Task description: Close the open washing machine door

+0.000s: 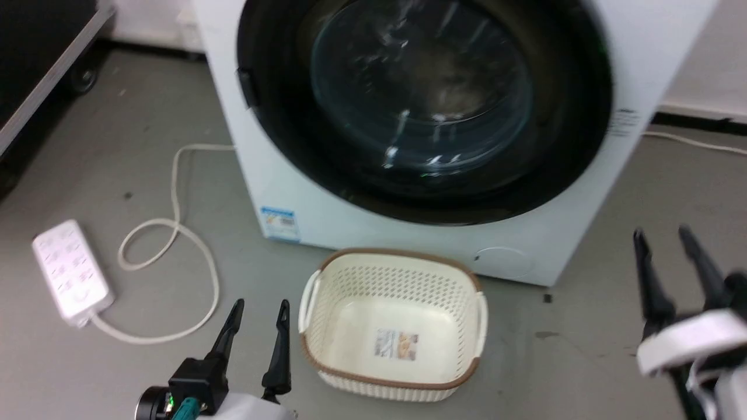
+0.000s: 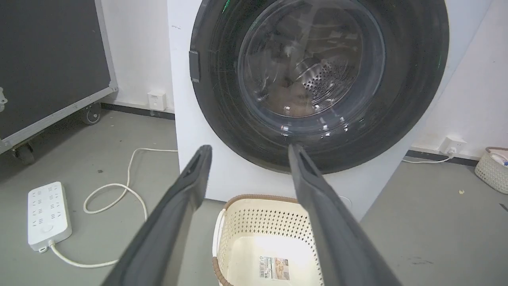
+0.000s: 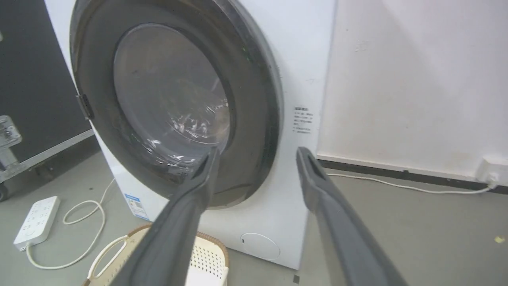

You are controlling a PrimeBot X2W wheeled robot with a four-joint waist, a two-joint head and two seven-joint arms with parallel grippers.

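Door (image 1: 420,99): black rim, clear glass. Washer (image 1: 292,192): white; blue label (image 1: 280,223) at lower left. Basket (image 1: 385,274): cream, diamond-perforated, brown rim. Power strip (image 1: 70,271), cord (image 1: 174,186): white. Floor (image 1: 583,326): grey.

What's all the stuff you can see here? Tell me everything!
washing machine: 1, white, middle
washing machine door: 1, black rim with clear glass, lying flat on the machine's front
laundry basket: 1, cream with brown rim, floor before the machine
power strip: 1, white, floor, left
strip's cable: 1, white, looped beside it
wheeled case: 1, black, far left
wall sockets: 2, white, low on the wall
small basket: 1, pale, far right
left gripper: 1, dark fingers apart, lower left
right gripper: 1, dark fingers apart, lower right
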